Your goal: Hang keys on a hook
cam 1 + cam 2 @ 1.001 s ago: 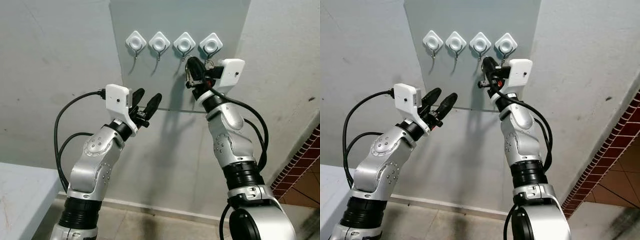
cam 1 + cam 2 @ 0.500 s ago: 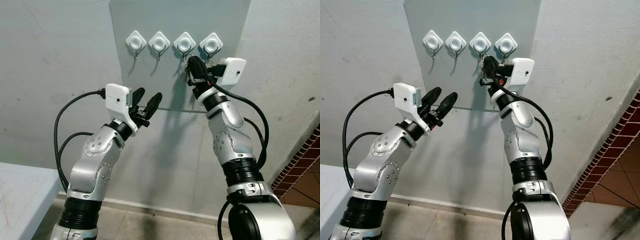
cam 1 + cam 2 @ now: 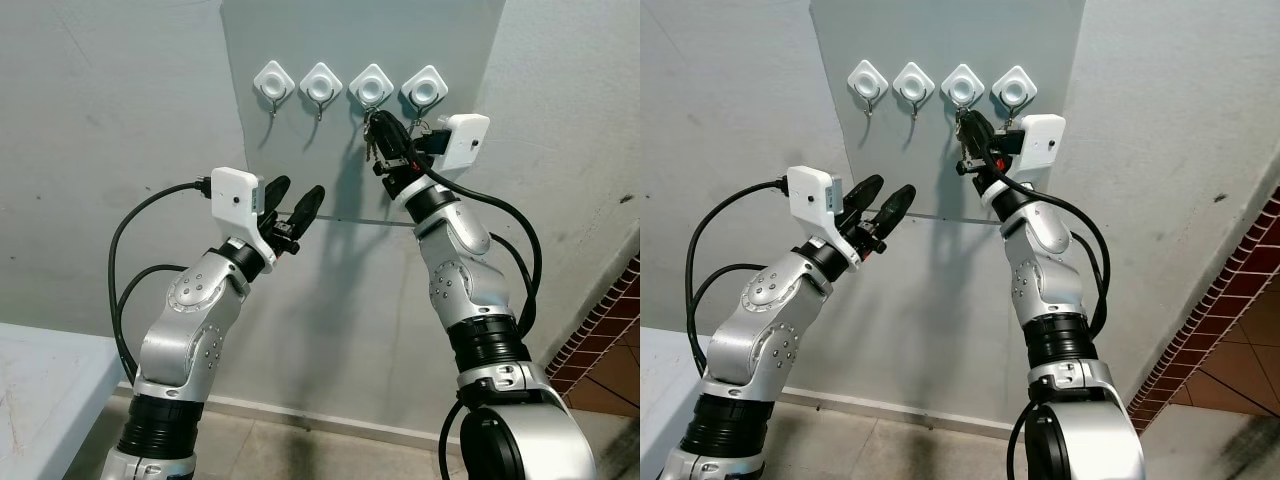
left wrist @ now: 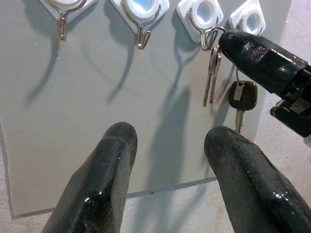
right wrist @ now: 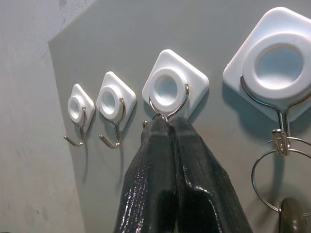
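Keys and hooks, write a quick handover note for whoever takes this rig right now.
Right gripper: fingers pressed shut at the third hook from the left, on the ring of the silver keys that dangle below that hook.
Left gripper: open, empty, raised off the grey wall panel below the hooks.
Rightmost hook: already carries a ring with a black-headed key.
Two left hooks are bare.
Done: keys brought up to the third hook.
Left: confirm the ring is seated over the hook, which I cannot tell, then open and back the right arm away.
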Motion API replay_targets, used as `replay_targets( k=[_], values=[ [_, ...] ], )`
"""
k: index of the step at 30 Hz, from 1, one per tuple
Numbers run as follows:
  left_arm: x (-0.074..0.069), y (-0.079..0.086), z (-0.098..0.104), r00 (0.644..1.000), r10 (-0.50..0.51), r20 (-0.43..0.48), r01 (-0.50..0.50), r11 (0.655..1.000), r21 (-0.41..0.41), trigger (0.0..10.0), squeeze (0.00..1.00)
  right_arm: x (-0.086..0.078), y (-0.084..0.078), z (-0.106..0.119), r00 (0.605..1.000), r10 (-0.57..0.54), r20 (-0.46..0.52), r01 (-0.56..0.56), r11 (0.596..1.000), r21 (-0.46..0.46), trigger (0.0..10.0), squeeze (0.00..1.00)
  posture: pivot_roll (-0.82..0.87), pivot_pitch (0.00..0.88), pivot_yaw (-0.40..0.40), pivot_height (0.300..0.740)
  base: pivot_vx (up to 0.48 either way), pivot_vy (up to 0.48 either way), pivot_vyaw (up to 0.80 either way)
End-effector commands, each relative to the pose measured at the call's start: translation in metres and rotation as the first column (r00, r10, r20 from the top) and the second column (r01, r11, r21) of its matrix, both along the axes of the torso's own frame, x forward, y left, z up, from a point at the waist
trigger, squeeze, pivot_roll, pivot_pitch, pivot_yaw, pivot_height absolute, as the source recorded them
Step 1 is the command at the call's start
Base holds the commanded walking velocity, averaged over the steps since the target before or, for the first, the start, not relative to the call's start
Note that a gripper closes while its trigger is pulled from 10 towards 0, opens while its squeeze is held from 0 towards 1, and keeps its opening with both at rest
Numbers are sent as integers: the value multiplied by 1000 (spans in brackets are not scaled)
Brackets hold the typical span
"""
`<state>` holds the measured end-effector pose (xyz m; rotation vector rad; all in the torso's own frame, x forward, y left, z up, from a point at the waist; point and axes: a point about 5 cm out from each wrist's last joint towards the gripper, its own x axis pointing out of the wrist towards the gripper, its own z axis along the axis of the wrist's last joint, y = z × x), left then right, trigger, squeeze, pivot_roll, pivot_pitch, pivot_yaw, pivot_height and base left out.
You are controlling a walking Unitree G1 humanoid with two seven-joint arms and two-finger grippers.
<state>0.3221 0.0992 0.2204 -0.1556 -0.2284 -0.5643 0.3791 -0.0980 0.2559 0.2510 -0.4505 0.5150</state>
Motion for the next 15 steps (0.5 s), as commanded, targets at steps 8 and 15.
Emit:
replay_targets(
  k=[8, 15],
  values=[
    [-1, 1, 10, 999, 1, 32, -1, 1000, -6, 10000, 0, -1, 2, 8, 985, -82, 150, 117, 963, -242, 10000, 0, 138, 0, 43, 740, 0, 0, 0],
    [-1, 1, 10, 1000, 2, 28, -1, 1000, -12, 10000, 0, -1, 6, 8, 963, -107, 248, 202, 895, -399, 10000, 0, 138, 0, 44, 740, 0, 0, 0]
  ],
)
